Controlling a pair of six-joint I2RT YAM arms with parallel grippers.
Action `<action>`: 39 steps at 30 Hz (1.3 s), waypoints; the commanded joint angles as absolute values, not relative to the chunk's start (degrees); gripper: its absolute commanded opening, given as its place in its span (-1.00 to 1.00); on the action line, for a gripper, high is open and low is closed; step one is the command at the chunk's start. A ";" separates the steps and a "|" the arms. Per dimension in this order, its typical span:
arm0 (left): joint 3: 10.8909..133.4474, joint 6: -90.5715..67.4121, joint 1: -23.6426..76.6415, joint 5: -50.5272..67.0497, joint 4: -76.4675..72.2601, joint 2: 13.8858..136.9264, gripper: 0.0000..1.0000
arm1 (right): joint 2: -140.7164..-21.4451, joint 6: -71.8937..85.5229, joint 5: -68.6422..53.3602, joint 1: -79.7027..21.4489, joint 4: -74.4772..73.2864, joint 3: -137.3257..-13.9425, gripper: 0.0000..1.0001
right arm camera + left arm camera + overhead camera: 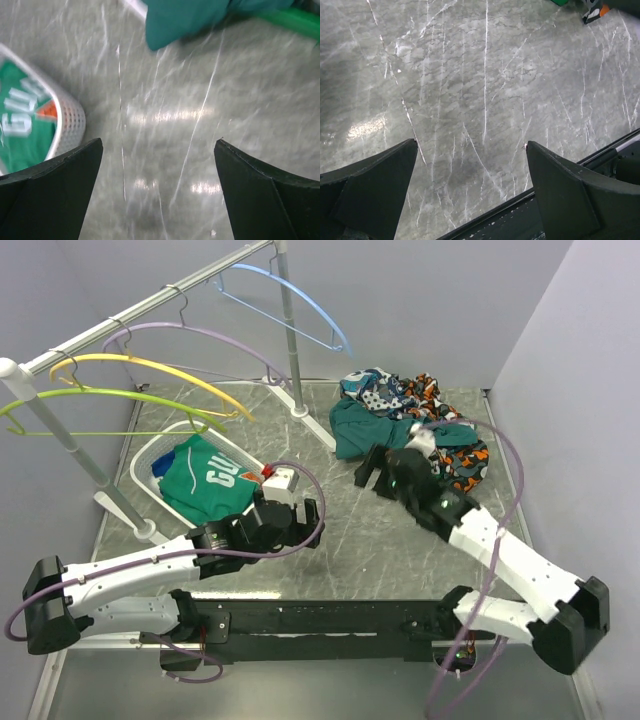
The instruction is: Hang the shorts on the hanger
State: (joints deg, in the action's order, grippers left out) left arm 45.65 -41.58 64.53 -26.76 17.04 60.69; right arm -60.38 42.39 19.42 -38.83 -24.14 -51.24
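The dark teal shorts (350, 430) lie crumpled on the marble table at the back right, and their edge shows at the top of the right wrist view (185, 17). High on the metal rail at the back hangs the light-blue hanger (292, 292). My right gripper (372, 473) hovers just in front of the shorts, open with only bare table between its fingers (157, 145). My left gripper (305, 522) is open over the middle of the table, near the basket, and holds nothing (470, 147).
A white basket (150, 465) (70, 120) holds a green garment with white lettering (205, 478) (20, 125). Orange-blue patterned clothes (445, 430) lie beside the shorts. Purple (200, 335), yellow (150, 365) and green (100, 398) hangers hang on the rack, whose post (290, 330) stands to the left of the shorts.
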 commanded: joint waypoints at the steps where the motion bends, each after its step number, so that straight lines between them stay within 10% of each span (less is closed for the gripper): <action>1: 47.72 -41.74 64.60 -24.87 15.64 61.34 0.93 | -65.89 37.27 11.27 -26.14 -18.65 -60.10 1.00; 20: 52.64 -40.08 64.51 -25.66 21.44 62.58 0.93 | -110.47 27.42 8.51 -8.44 -19.68 -105.63 0.84; 39: 53.52 -38.67 64.60 -24.87 21.09 64.60 0.93 | -95.17 25.66 8.35 -15.81 -14.94 -77.16 0.85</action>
